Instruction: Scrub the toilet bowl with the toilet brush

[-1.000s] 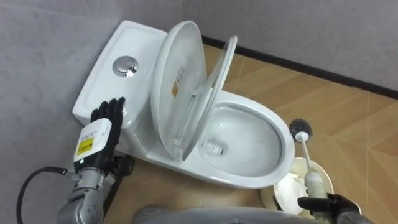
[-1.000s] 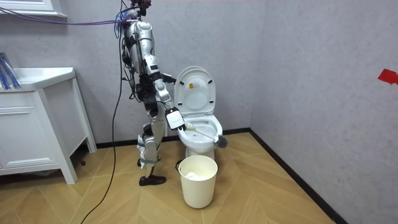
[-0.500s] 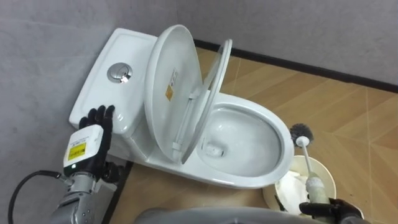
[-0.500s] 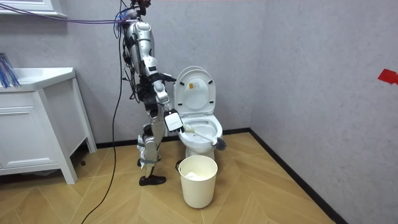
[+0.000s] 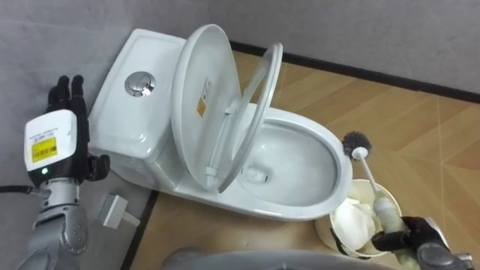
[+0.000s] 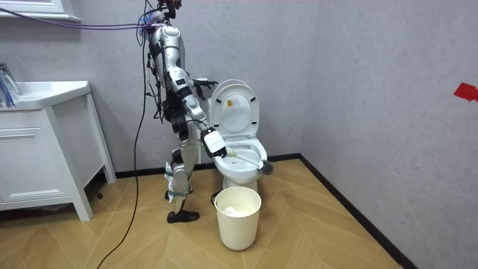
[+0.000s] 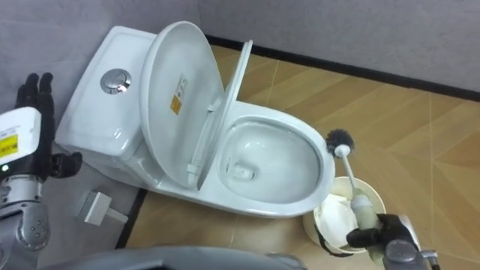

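i'm holding the brush just outside the bowl
my right hand (image 5: 420, 238), at the near right, is curling its fingers round the white-handled toilet brush with dark bristles (image 5: 373, 186), its head sticking up just right of the white ceramic toilet (image 5: 341, 161), over the round cream bucket (image 5: 335, 241); my left hand (image 5: 67, 94) is hovering straight-fingered and empty, left of the tank.

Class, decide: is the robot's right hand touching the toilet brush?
Touching. The left eye view shows the right hand with its fingers curled round the lower end of the toilet brush handle.
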You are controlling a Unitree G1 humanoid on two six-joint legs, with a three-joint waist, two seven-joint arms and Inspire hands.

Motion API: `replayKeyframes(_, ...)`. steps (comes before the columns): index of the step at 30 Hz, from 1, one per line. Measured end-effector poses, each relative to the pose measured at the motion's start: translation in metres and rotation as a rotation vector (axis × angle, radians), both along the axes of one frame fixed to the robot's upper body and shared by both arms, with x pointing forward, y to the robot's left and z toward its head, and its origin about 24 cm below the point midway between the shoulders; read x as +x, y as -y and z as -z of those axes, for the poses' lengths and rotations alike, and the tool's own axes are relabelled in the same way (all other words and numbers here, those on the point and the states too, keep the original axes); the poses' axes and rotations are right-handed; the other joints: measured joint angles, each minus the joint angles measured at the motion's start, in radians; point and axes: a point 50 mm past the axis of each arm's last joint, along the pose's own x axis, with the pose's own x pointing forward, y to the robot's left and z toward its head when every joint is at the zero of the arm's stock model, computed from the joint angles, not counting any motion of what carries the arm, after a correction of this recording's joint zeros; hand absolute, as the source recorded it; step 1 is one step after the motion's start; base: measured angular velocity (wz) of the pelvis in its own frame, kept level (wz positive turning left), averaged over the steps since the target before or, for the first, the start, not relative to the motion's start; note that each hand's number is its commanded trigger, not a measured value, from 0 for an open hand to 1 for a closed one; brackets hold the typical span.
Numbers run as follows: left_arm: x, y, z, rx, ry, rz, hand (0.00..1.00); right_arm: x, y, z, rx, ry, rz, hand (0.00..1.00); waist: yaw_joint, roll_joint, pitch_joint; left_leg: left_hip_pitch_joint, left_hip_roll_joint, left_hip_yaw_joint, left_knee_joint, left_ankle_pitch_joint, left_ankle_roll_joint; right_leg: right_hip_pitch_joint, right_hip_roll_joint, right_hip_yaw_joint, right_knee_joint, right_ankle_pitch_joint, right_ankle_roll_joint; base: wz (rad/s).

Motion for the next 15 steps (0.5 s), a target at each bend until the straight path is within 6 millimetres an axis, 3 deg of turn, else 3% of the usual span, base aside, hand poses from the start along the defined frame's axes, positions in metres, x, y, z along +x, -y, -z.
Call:
replayKeyframes(6, 0.008, 0.012, 0.002, -0.023, 0.000, 0.047, 0.00, 0.033, -0.019, -0.012, -0.085, 0.045, -0.322, 1.00, 0.004, 0.001, -0.0007, -0.008, 0.000, -0.003, 0.003, 0.000, 0.000, -0.003, 0.000, -0.001, 0.000, 0.000, 0.000, 0.00)
replayKeyframes(15, 0.014, 0.030, 0.008, -0.063, -0.049, 0.124, 0.00, 0.038, -0.037, -0.008, -0.144, -0.012, -0.557, 1.00, 0.006, -0.002, 0.0005, -0.025, 0.000, -0.001, 0.005, 0.000, 0.000, -0.024, -0.002, 0.003, 0.018, 0.000, 0.000, 0.00)
